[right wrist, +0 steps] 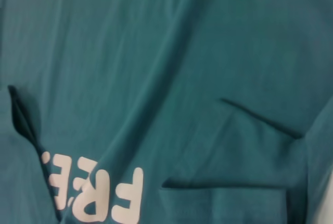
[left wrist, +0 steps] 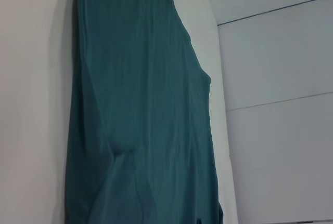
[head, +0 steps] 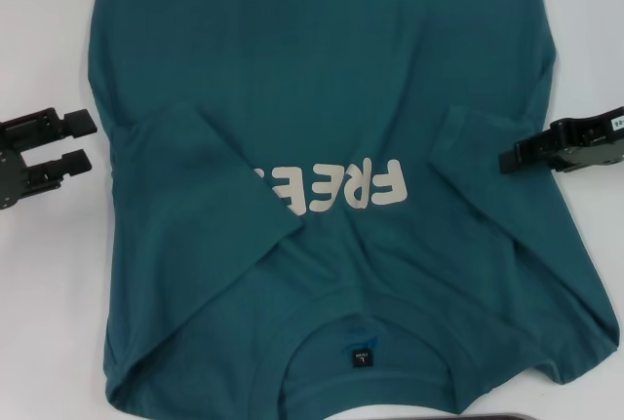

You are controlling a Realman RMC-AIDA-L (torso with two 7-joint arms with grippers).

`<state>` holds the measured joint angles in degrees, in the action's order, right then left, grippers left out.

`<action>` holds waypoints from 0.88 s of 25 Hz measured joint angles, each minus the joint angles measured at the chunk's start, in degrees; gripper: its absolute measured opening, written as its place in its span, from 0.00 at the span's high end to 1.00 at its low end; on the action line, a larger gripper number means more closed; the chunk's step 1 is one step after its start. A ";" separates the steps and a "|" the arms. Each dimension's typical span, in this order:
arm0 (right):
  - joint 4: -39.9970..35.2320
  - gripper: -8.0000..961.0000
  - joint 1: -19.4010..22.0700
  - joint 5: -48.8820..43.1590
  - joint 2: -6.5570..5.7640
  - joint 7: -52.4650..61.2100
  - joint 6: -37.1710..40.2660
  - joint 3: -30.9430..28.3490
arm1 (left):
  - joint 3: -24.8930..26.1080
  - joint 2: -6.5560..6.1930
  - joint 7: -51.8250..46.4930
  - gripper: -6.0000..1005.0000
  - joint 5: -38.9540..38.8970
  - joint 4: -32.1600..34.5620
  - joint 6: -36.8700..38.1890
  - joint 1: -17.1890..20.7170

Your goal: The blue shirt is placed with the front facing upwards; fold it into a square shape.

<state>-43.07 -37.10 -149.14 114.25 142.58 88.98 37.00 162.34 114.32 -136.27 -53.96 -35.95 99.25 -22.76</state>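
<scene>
I see a white table [head: 49,323] carrying the blue shirt [head: 331,69], spread flat, print up, both sleeves folded inward over the chest. At the near edge a dark strip [head: 541,414] shows, possibly another object; I can't tell.

Chest print: off-white "FREE" on the blue shirt [head: 322,98], upside down from the head view — the left sleeve fold covers its far end.
Neck label [head: 359,355]: small, black — marks too tiny to read.
</scene>
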 joint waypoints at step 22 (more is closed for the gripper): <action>0.02 0.89 0.61 0.28 -1.26 2.12 2.97 -0.09 | 0.00 -0.06 -0.05 0.28 0.00 0.00 -0.03 -0.16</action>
<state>-43.04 -36.49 -148.86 112.98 144.69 91.95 36.91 162.34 114.26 -136.32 -53.96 -35.95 99.22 -22.93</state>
